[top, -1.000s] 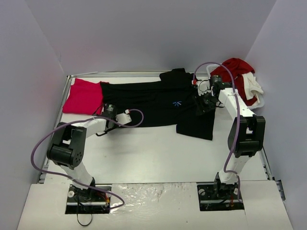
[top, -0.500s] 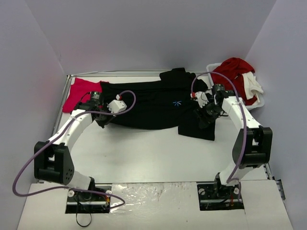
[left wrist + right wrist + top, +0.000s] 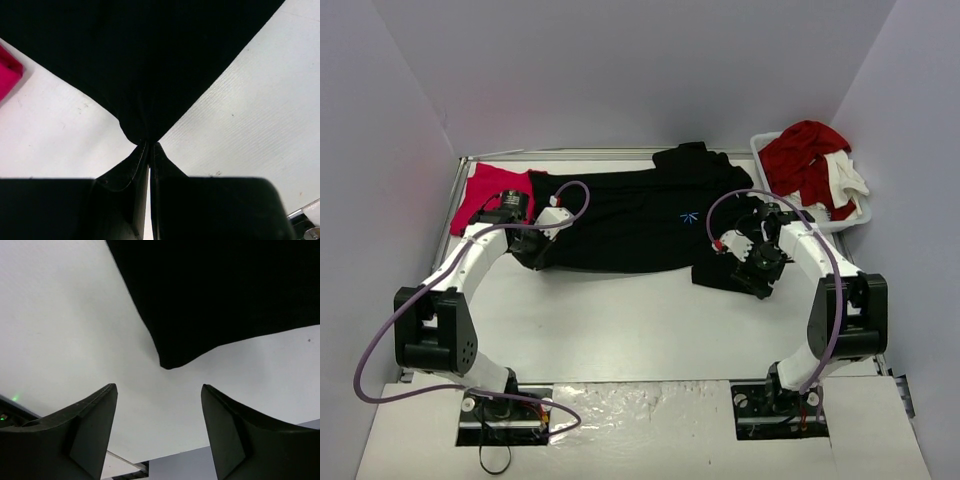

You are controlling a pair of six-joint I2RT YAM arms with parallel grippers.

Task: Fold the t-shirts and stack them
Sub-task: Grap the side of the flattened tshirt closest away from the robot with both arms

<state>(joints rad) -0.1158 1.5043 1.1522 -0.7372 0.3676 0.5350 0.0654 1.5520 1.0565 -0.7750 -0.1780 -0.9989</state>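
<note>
Upper left of the top view, the pink-red t-shirt (image 3: 485, 195) lies flat on the table (image 3: 640, 320). Just right of it, the left gripper (image 3: 150, 146) is clamped on the black t-shirt (image 3: 630, 215) at its left edge, cloth bunching into the tips. Centre-right, the right gripper (image 3: 159, 389) hangs spread wide, holding nothing, the shirt's corner just beyond its fingers. Upper right, a basket (image 3: 761, 150) holds red cloth.

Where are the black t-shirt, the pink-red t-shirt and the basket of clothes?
black t-shirt (image 3: 640, 212), top view, middle of the chest.
pink-red t-shirt (image 3: 485, 187), top view, the uncovered part.
basket (image 3: 757, 147), top view, white rim facing the black t-shirt.
</note>
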